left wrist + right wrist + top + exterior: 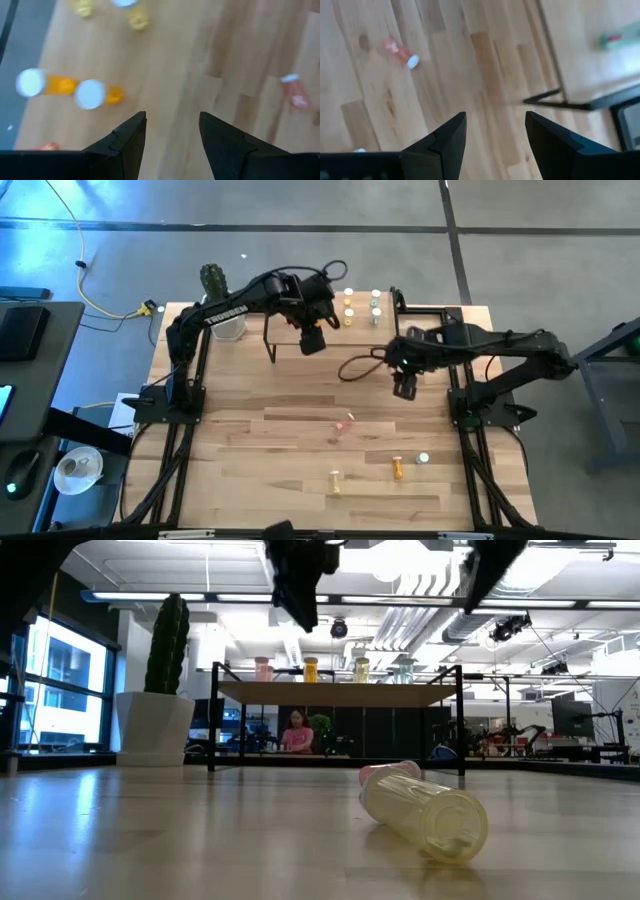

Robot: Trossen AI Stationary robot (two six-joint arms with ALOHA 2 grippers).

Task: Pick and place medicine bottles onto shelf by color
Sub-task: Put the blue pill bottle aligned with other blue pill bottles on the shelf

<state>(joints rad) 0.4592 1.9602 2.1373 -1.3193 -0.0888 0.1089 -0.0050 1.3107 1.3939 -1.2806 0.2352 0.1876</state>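
The shelf (335,320) stands at the table's far side with several medicine bottles (362,307) upright on its right half; the low view shows pink, orange, yellow and pale green ones (311,668) in a row. My left gripper (172,130) hangs open above the shelf's near part (312,340), nothing between its fingers. My right gripper (495,130) is open above bare table (404,388), right of the shelf's near right leg. On the table lie a pink bottle (348,420), a yellow one (335,478), an orange one (398,468) and a pale one (423,458).
A cactus in a white pot (218,300) stands at the far left corner beside the shelf. A dark cable (360,365) loops over the table between the two grippers. The pink bottle on the table (400,52) shows ahead of my right gripper.
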